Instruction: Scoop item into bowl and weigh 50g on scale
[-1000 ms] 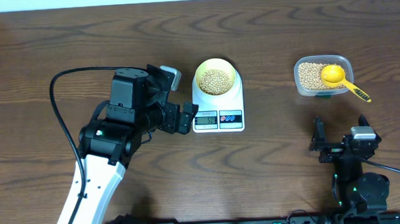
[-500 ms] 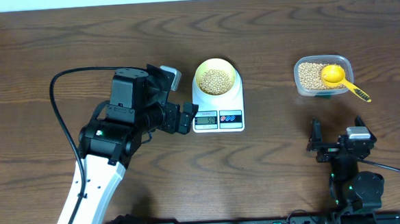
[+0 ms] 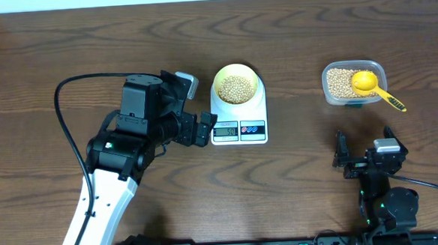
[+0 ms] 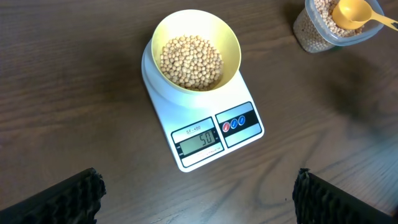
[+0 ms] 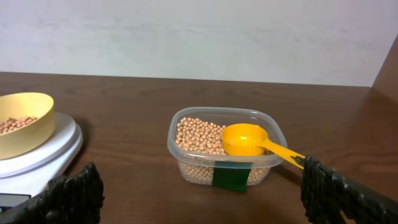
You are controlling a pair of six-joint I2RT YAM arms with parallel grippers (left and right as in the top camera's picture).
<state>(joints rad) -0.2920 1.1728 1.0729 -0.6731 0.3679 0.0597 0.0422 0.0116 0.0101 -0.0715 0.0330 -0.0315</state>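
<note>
The pale yellow bowl holds beige beans and stands on the white scale; the scale's display reads 50 in the left wrist view, where the bowl and beans also show. My left gripper is open and empty, just left of the scale. My right gripper is open and empty, low on the right, in front of the clear tub. In the right wrist view the bowl and scale sit at the left edge.
A clear plastic tub of beans with a green label stands at the right, a bright yellow scoop resting in it, handle sticking out right; the scoop also shows overhead. A black cable loops left of the left arm.
My right gripper has shifted slightly left and toward the tub. The left arm, bowl and scale have not moved.
</note>
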